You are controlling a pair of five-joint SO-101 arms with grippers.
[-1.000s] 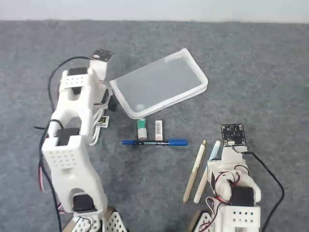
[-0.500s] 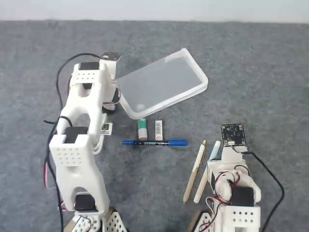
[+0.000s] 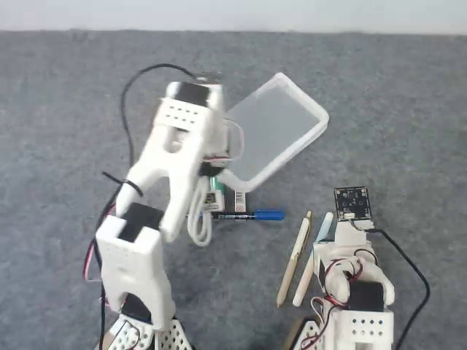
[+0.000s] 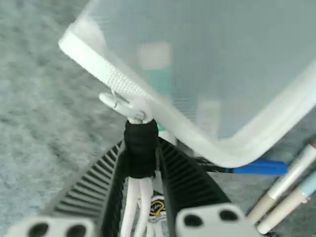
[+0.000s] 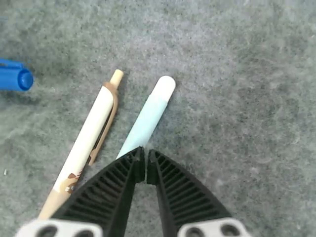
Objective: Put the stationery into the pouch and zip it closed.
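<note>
A clear pouch with a white zip edge lies at the back of the grey mat. My left gripper is shut on the black-wrapped cord of the zipper pull at the pouch's near corner, and the left arm covers that corner from above. A blue pen, a glue stick and an eraser lie just in front of the pouch. My right gripper is shut and empty, just above the end of a light blue pen, with a beige pen beside it.
The right arm sits at the near right, with the two pens along its left side. A white cable loop hangs from the left arm over the blue pen's end. Bare mat stretches to the far left and far right.
The left arm has swung right along the pouch's near edge with the zipper pull in its gripper. The pouch has shifted and turned to the right. The right arm has stayed still.
</note>
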